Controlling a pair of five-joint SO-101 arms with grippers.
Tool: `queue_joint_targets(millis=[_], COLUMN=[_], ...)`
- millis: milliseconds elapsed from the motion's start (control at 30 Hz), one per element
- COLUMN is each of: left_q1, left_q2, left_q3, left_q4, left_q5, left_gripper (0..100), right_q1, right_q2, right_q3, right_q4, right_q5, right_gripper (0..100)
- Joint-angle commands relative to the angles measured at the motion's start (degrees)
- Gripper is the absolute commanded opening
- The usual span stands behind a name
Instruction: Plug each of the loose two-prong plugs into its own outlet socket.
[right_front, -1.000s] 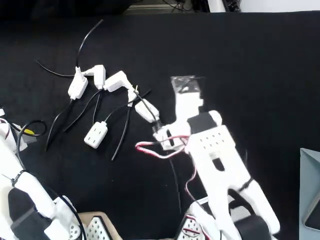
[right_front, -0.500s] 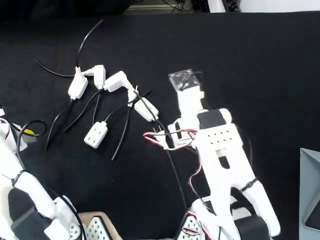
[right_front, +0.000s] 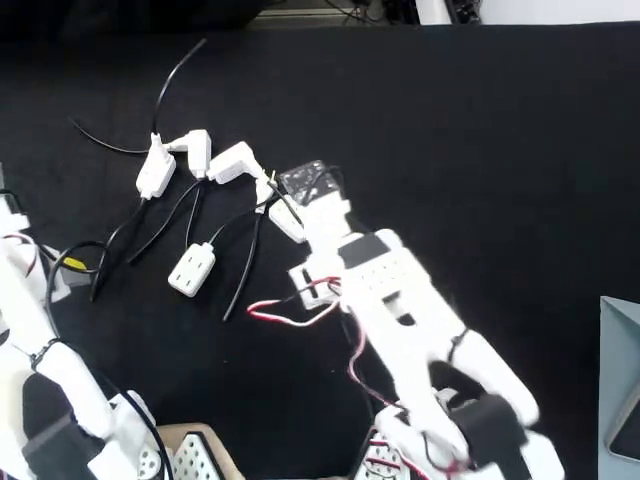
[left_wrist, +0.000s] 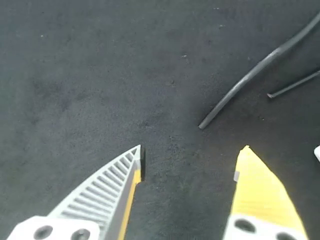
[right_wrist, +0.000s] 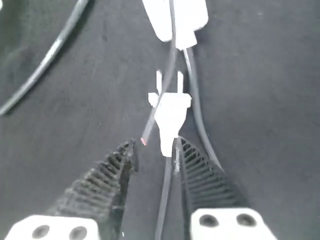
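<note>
Swinging left across the counter (right_front: 500, 120) since the earlier frames, the right fingers (right_front: 310, 181) had arrived over the tangle of white pieces. From above, six white bodies lay there on black cables. One, a socket (right_front: 192, 268), showed its slots; the rest were too small to sort into plugs and sockets.

At the left wrist, the left fingers (left_wrist: 257, 180) stood released above bare counter, with two cable (left_wrist: 240, 90) ends nearby.

At the right wrist, the right fingers were spread, not clenched, with the tail of one plug (right_wrist: 170, 110) between their tips. Its two prongs pointed at a white block (right_wrist: 195, 15) just beyond, and a thin cable lay across it. The step looked like picking up this plug. Next the fingers would need to close on its body, then line the prongs up with a socket's slots.
</note>
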Motion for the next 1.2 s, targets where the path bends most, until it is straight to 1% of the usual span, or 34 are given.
queue_joint_targets(millis=[0, 100, 200, 300, 600, 700, 800, 833, 1000, 1067, 1167], left_q1=[1.01, 1.01, 0.75, 0.57, 0.57, 0.57, 0.57, 0.57, 0.48, 0.48, 0.48], left_q2=[-1.67, -1.85, -1.76, -1.58, -1.49, -1.32, -1.85, -1.85, -1.85, -1.85, -1.85], left_q3=[-0.4, -0.48, -0.4, -0.4, -0.31, -0.22, 0.92, 0.92, 0.92, 0.92, 0.92], left_q4=[-0.44, -0.35, -0.35, -0.26, -0.18, -0.18, -0.26, -0.26, -0.26, -0.26, -0.26], left_q5=[0.53, 0.53, 0.53, 0.53, 0.53, 0.53, 0.44, 0.44, 0.35, 0.44, 0.44], left_gripper=[30, 30, 30, 30, 30, 30, 30, 30, 30, 30, 30], right_q1=[-0.79, -0.09, 1.67, 3.43, 3.87, 4.22, 4.22, 4.22, 4.22, 4.31, 4.31], right_q2=[5.32, 9.98, 13.49, 16.22, 24.04, 24.4, 21.58, 19.82, 6.99, 0.48, -8.4], right_q3=[-0.92, -2.86, -5.93, -8.22, -12.18, -12.53, -12.53, -12.18, -11.82, -11.82, -11.56], right_q4=[-4.75, -6.68, -6.59, -6.59, -6.59, -6.51, -6.59, -6.51, -1.85, -1.23, -1.14], right_q5=[-0.79, -1.93, -3.96, -4.4, -6.07, -6.15, -6.07, -6.15, -6.77, -9.93, -11.52], right_gripper=[12.4, 12.4, 12.4, 12.2, 12.1, 10.9, 0.5, 2.2, 1.1, 1.1, 1.1])
